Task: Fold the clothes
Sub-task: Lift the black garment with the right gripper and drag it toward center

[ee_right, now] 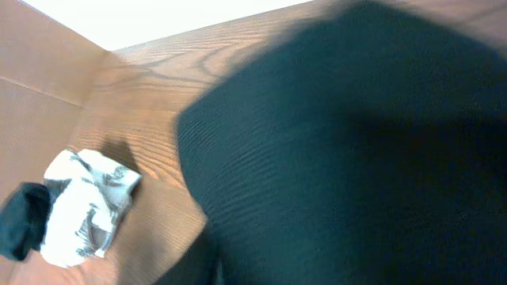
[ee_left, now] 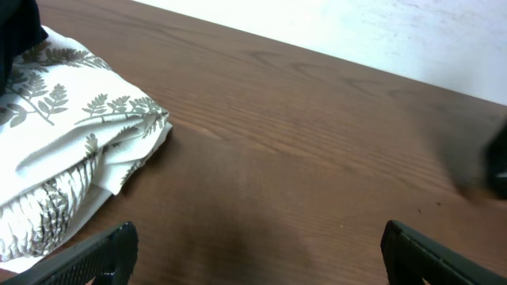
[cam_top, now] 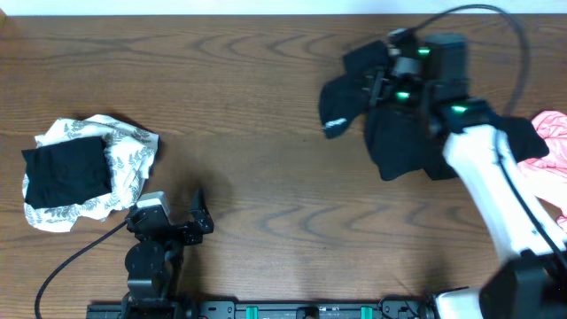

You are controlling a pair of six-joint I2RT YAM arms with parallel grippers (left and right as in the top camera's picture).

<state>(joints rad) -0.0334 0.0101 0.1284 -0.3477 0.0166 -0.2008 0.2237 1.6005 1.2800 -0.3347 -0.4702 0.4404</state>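
The large black shirt [cam_top: 400, 146] lies bunched at the back right of the table. My right gripper [cam_top: 383, 81] is over its far part. In the right wrist view the black fabric [ee_right: 356, 158] fills the frame, blurred and close, and hides the fingers; the gripper is partly open and opening. A white leaf-print piece [cam_top: 133, 151] lies at the left with a folded black piece [cam_top: 66, 170] on top. The leaf-print piece also shows in the left wrist view [ee_left: 71, 150]. My left gripper [ee_left: 257, 245] is open and empty, low over bare table to the right of that pile.
A pink piece [cam_top: 551, 146] lies at the right edge, partly behind the white right arm [cam_top: 496, 186]. The wooden table [cam_top: 266, 106] runs bare between the two piles. The left arm's base and a cable [cam_top: 80, 257] sit at the front left.
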